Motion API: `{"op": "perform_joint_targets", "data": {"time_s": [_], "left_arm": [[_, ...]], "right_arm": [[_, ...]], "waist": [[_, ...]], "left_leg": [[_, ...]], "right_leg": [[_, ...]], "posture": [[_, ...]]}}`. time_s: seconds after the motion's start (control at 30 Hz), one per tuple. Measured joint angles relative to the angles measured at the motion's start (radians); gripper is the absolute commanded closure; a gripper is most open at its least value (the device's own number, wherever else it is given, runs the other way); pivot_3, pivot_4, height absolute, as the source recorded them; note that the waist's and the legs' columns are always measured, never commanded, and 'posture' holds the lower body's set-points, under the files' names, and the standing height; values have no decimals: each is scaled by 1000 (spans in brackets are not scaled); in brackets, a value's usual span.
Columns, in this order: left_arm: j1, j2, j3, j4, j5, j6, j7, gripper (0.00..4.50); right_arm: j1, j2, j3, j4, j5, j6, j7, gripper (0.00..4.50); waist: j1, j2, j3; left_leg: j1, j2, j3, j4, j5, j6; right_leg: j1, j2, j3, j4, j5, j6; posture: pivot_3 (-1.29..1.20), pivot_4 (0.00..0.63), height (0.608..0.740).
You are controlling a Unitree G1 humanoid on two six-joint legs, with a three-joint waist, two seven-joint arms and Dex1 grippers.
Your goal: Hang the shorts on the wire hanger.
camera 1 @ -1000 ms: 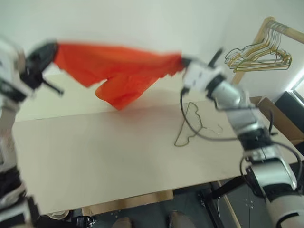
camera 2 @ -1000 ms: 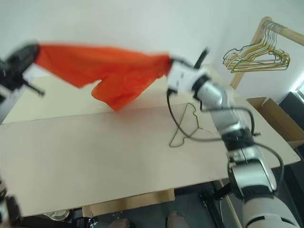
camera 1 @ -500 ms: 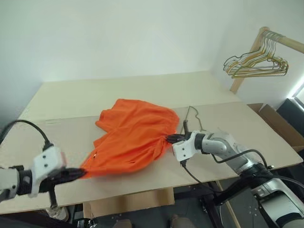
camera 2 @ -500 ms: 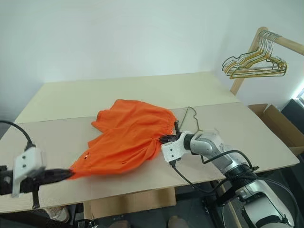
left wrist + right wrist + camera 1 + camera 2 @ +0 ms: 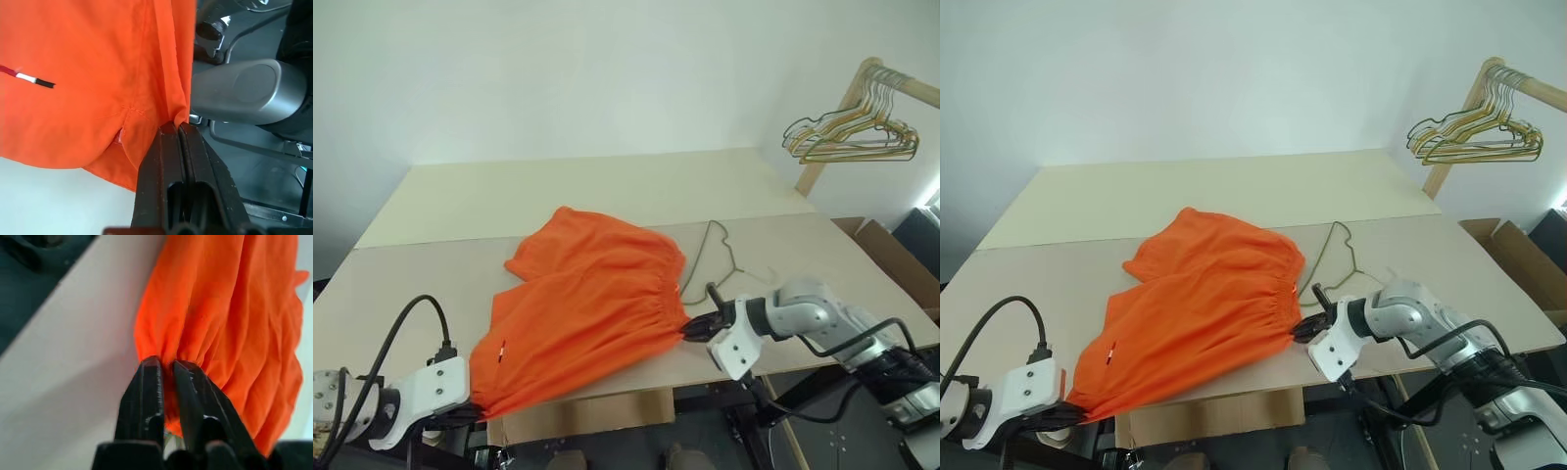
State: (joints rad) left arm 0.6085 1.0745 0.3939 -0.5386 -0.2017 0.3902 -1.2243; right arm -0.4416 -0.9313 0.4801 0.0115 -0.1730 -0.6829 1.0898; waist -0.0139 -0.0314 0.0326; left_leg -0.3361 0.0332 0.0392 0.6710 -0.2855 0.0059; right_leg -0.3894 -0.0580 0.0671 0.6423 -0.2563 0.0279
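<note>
**Shorts Spread on the Tabletop, a Claw at Each End**

The shorts [image 5: 1197,308] are being held flat across the tabletop [image 5: 1234,191], with the gathered waistband turned toward the robot's right and the two legs pointing back toward the far left. One corner of the fabric is being drawn over the near edge of the tabletop on the left side.

That corner is being gripped by the left claw [image 5: 177,128]; in the left wrist view its fingers [image 5: 161,147] are seen pressed together on a fold of orange cloth by the hem. A small white-and-red tag [image 5: 25,77] is being shown on the fabric nearby.

The waistband end is being pinched by the right claw [image 5: 165,366], at the near edge of the tabletop. In the right wrist view its fingers [image 5: 146,387] are seen slightly parted, with bunched orange fabric caught between them.

The hanger [image 5: 713,257] is lying flat on the tabletop just beside the waistband, on the right, its hook pointing to the right. It is not being touched by either claw. A bunch of gold and grey hangers [image 5: 847,132] is hanging from a wooden rail [image 5: 901,86] at the far right.
</note>
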Motion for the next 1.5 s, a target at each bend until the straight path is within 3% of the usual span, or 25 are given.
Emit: {"op": "perform_joint_targets", "data": {"time_s": [0.13, 0.2, 0.33, 0.5, 0.6, 0.67, 0.8, 0.9, 1.17, 1.5], "left_arm": [[4, 0, 1, 5, 3, -41, -32, 2259], [6, 0, 24, 7, -1, -49, -60, 1632], [-15, 0, 103, 17, -16, -60, -96, 368], [-161, -54, 205, 14, -212, 30, -97, 368], [-221, -78, 211, 1, -311, 66, -88, 368], [-265, -83, 181, -2, -331, 74, -66, 368], [-332, -84, 68, -16, -331, 73, -23, 368], [-346, -83, 14, -16, -328, 73, -8, 368], [-377, -64, -38, 1, -296, 56, -4, 368], [-388, -62, -104, 37, -245, 15, 8, 368]], "right_arm": [[42, -22, -1, -23, 48, 30, 46, 1321], [67, -41, -20, -57, 137, 116, 77, 1308], [8, -37, -139, -136, 325, 517, 70, 1308], [-207, 120, -237, -15, 319, 1152, -179, 1308], [-228, 246, -246, 93, 260, 1367, -351, 1308], [-225, 329, -244, 177, 223, 1438, -447, 1308], [-221, 408, -236, 288, 155, 1455, -573, 1308], [-216, 413, -235, 318, 133, 1453, -598, 1308], [-146, 309, -137, 188, 35, 1418, -521, 1308], [-124, 239, -189, 258, -18, 1359, -546, 1308]], "waist": [[-1, -3, 1], [-2, -3, 2], [-5, -2, 3], [-2, -3, 3], [1, -4, 2], [2, -4, 2], [-1, -3, 1], [-3, -2, 1], [-13, -2, 1], [-20, -2, 1]], "left_leg": [[0, 0, 0, 0, 0, 0], [0, 1, 0, 0, 0, 0], [1, 2, 0, 0, 0, 0], [0, 2, 0, 0, 0, 0], [-6, 0, 0, -1, 0, 0], [-18, -1, -1, 1, 0, -1], [-32, -2, -1, 1, 1, -2], [-34, -2, -1, 2, 1, -2], [-32, -1, -1, 5, 1, -2], [-32, -2, -1, 7, 1, -2]], "right_leg": [[0, 0, 0, 0, 0, 0], [0, 0, 0, 0, -1, -2], [0, 0, 0, 1, 0, -3], [-2, 0, -1, 2, 1, -3], [-7, 1, -1, 3, 3, 2], [-19, 0, -1, 5, 4, 2], [-34, 0, 0, 6, 6, 3], [-35, 0, 0, 5, 6, 3], [-32, 1, 0, 5, 7, 4], [-31, 1, 0, 5, 8, 6]], "posture": [[38, 0, 740], [41, 0, 740], [44, 0, 740], [35, 0, 740], [32, 0, 740], [37, 0, 740], [36, 0, 740], [26, 0, 740], [11, 0, 740], [6, 0, 740]]}}
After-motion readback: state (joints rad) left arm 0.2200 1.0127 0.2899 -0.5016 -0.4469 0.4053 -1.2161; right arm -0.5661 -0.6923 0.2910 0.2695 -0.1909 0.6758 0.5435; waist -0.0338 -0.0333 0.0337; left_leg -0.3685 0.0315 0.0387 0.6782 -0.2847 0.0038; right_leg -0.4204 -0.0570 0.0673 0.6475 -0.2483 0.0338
